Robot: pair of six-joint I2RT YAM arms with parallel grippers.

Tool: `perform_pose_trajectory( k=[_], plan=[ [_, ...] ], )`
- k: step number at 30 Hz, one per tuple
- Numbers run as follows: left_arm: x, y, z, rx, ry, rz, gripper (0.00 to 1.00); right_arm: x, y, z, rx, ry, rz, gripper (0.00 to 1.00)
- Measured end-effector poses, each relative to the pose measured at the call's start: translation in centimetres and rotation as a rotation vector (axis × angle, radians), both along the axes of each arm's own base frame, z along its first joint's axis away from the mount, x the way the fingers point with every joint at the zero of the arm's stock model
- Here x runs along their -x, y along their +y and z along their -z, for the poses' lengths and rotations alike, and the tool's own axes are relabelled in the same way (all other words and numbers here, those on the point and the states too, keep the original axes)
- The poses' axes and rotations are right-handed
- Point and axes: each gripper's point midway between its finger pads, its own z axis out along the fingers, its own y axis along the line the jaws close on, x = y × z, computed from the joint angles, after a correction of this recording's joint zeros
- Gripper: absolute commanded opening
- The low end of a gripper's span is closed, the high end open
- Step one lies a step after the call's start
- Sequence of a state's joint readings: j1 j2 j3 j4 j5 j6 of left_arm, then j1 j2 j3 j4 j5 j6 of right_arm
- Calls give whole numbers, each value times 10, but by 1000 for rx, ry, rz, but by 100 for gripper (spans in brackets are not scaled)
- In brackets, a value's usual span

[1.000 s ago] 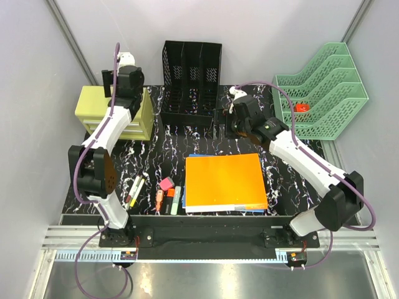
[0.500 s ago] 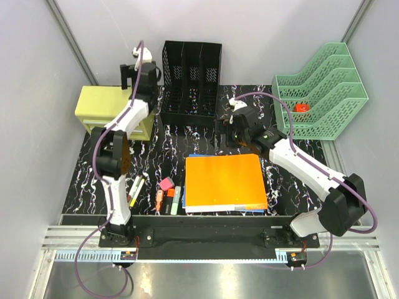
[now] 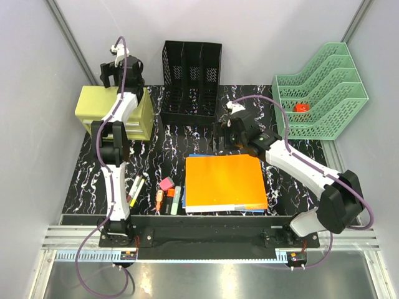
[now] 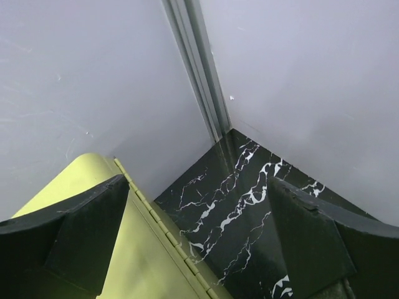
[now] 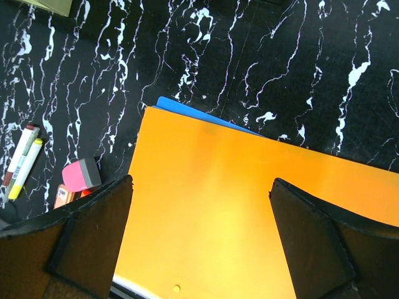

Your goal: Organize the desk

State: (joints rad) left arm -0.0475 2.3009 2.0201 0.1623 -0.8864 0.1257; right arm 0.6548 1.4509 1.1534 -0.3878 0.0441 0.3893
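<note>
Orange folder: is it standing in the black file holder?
No, the orange folder lies flat on the desk, apart from the black file holder.

The left gripper (image 4: 198, 240) has swung from over the drawer unit (image 3: 93, 103) toward the file holder (image 3: 190, 75) and back left, and is now high above the unit's far edge. The right gripper (image 5: 199, 237) has eased nearer, over the folder's (image 3: 224, 180) far edge
</note>
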Motion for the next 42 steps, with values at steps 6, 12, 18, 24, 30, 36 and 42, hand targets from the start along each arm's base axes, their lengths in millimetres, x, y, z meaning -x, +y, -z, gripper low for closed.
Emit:
perform_pose_trajectory(
  k=[6,12,18,24,30,36,42],
  plan=[
    [-14,9,23,10,-21,-45,99,-4,5,13,13,17,-3,100],
    [-23,42,24,80,-85,-77,99,-7,10,12,-6,-5,-9,100],
    [-16,105,19,151,-151,-120,99,-10,14,21,-3,5,-12,100],
    [-3,150,26,258,-181,-128,99,-12,20,35,2,30,-22,100],
    [-3,153,34,381,-171,-6,99,-11,22,41,5,47,-29,100],
    [-12,103,41,530,-86,313,97,-12,22,40,1,42,-29,100],
    [4,72,42,648,-24,551,93,-14,24,38,-6,31,-28,100]
  ],
)
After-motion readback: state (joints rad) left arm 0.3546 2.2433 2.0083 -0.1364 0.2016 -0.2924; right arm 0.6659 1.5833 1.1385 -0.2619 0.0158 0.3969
